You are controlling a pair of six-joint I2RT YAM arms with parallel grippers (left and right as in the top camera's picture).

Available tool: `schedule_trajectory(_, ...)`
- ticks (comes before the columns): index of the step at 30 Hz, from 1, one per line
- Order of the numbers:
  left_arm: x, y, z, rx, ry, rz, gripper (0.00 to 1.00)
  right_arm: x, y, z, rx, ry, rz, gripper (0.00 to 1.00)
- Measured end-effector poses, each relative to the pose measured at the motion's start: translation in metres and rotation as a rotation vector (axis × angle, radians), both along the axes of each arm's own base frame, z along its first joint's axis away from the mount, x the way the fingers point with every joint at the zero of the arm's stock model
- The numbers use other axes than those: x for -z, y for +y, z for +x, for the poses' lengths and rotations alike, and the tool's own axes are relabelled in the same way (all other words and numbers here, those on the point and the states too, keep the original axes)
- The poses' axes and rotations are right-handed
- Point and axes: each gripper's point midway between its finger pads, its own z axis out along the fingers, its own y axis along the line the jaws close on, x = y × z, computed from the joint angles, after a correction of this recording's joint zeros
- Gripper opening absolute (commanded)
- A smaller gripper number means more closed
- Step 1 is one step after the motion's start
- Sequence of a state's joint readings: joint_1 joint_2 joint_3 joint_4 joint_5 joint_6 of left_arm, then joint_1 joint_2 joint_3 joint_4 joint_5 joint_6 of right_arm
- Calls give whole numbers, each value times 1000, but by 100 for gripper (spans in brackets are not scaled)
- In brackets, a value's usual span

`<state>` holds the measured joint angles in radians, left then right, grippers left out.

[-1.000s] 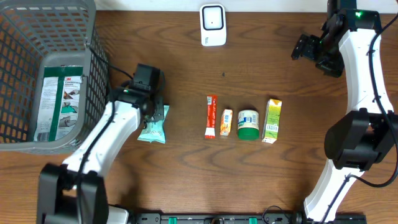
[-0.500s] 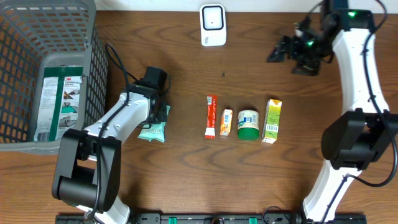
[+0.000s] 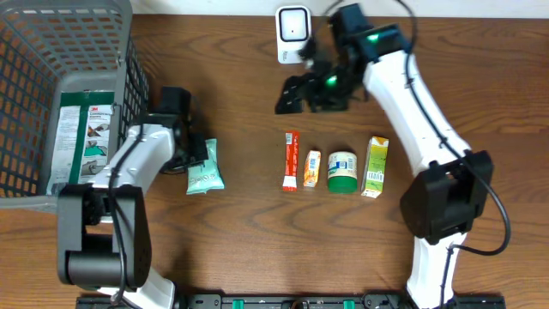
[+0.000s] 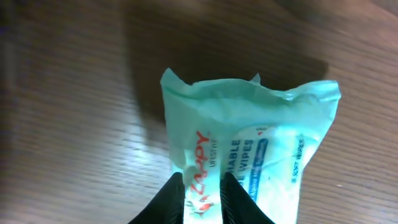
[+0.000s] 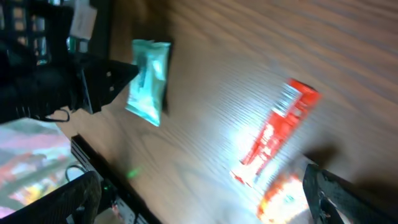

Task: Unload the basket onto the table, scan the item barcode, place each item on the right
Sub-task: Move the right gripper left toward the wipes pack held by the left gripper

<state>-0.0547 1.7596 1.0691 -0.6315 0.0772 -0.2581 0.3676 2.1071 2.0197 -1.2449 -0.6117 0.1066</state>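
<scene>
Pinching one end of teal wipes pack (image 4: 249, 137) w/ L gripper (image 4: 202, 179), jaws nearly together on the wrapper, black fingertips (image 4: 176, 190) pressed vs. the printed face. Rest of pack sticking out ahead of the fingers over wood table (image 3: 240, 249); cannot tell whether lifted or resting on it. Just beside that gripper, on its outer side: grey mesh basket (image 3: 51, 26) w/ a 3M pack (image 3: 81, 142) flat inside. Well apart on its inner side: row of four items. Spread wide w/ R gripper (image 3: 296, 93), nothing btwn jaws, held above table, apart from everything. Close behind it, at far table edge: white scanner (image 3: 292, 34), upright. Nearest on the opposite side: red sachet (image 3: 291, 160), lengthwise, brightly lit in R wrist view. Beyond that, in order along the row: small orange packet (image 3: 312, 169), touching or almost touching the sachet; green-lidded cup (image 3: 341, 172); juice carton (image 3: 375, 166). Wipes pack well apart from scanner and from R gripper.
</scene>
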Motion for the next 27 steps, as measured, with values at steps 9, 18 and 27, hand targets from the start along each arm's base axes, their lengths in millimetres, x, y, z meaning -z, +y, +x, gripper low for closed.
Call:
schedule_trajectory(9,0,3,-7,-6,30,-35,22,25,58,-18,-35,-33,-17,87)
schedule_trajectory(18,5,0,-10,3,25,-48,22,81,117,-49,-91,-83,20,59)
schedule_trajectory(27,9,-2,-9,6,-7,-59,22,114,139,-63,-56,-114,60,61)
